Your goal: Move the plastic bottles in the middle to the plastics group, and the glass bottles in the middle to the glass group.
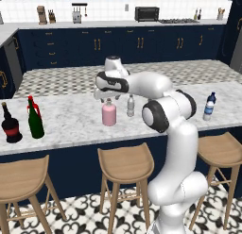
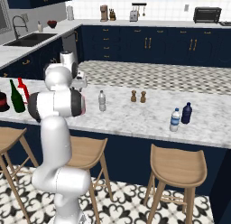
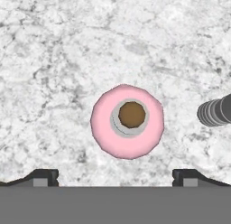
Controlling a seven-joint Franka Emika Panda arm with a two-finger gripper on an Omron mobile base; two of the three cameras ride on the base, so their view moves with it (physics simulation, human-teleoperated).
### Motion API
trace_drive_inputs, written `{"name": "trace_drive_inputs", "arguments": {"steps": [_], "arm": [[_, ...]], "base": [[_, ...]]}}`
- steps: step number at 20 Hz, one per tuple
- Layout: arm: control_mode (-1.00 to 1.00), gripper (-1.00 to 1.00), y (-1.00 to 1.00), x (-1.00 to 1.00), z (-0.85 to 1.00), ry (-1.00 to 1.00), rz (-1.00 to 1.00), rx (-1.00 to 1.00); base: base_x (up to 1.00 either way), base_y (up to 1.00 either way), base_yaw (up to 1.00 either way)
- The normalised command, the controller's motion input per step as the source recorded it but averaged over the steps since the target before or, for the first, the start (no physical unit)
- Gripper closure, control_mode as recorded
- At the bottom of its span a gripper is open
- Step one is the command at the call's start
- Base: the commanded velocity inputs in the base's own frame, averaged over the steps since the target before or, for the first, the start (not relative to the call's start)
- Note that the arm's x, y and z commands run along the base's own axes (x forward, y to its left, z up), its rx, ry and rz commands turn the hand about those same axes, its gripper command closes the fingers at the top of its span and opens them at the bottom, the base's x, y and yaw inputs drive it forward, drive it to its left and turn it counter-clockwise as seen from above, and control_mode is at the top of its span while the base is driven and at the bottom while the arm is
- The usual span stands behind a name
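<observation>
The marble island counter [image 1: 71,122] is seen from behind the arm in both base views, once from its left and once from its right, each looking forward and down from some way back. The pink flask [image 3: 127,121] is looked down on from close above in the hand view, with a slim grey bottle [image 3: 216,111] beside it.

Marble counter [image 1: 75,127] w/ pink flask [image 1: 109,113], slim bottle [image 1: 131,106], wine bottle [image 1: 35,119].
</observation>
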Motion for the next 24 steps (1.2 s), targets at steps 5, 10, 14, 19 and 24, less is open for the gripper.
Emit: {"name": "trace_drive_inputs", "arguments": {"steps": [5,10,14,19,24], "arm": [[-1.00,-1.00,0.00,0.27,-0.06,0.00,0.00,0.00],[-1.00,-1.00,0.00,0.01,-0.07,0.00,0.00,0.00],[-1.00,-1.00,0.00,0.02,-0.25,0.00,0.00,0.00],[-1.00,-1.00,0.00,0.02,-0.28,0.00,0.00,0.00],[-1.00,-1.00,-0.02,0.09,-0.06,0.00,0.00,0.00]], "base": [[0.00,0.00,0.00],[0.00,0.00,0.00],[0.00,0.00,0.00],[0.00,0.00,0.00],[0.00,0.00,0.00]]}}
